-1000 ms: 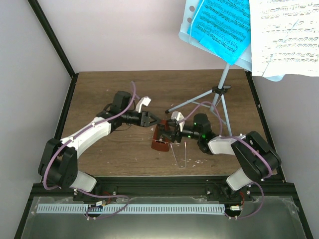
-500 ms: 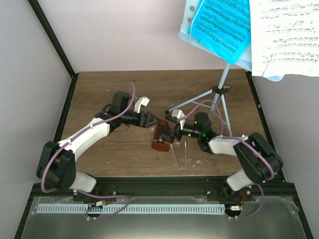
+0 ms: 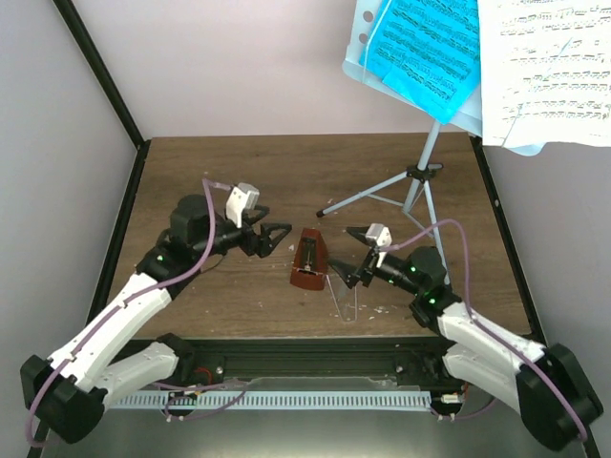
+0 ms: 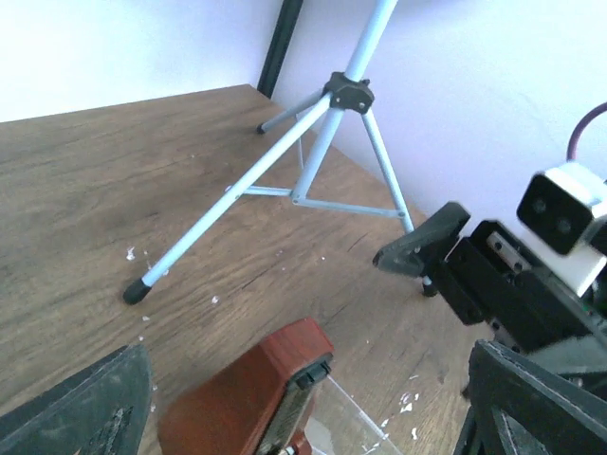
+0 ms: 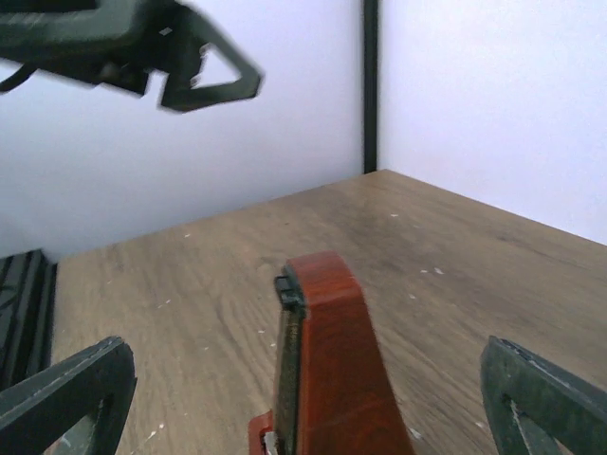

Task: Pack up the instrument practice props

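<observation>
The small red-brown metronome [image 3: 308, 260] stands upright on the table, free of both grippers. Its clear cover [image 3: 343, 292] lies off it, just to its right. My left gripper [image 3: 277, 239] is open a short way to the metronome's left. My right gripper [image 3: 347, 253] is open on the opposite side, above the cover. In the left wrist view the metronome [image 4: 248, 398] sits low between my wide fingers [image 4: 90, 408]. In the right wrist view it [image 5: 327, 370] stands ahead, centred. The pale blue music stand [image 3: 417, 176] stands at the back right, holding a blue page [image 3: 425, 43] and a white page [image 3: 544, 67].
The stand's tripod legs [image 4: 237, 204] spread across the back right of the table, one foot ending near the metronome. A black frame post [image 3: 100, 72] runs along the left wall. White flecks dot the wooden tabletop [image 3: 220, 181].
Both grippers have opened wide and drawn back from the metronome, the left one to the left, the right one toward the near right. The metronome and its cover stay put.
</observation>
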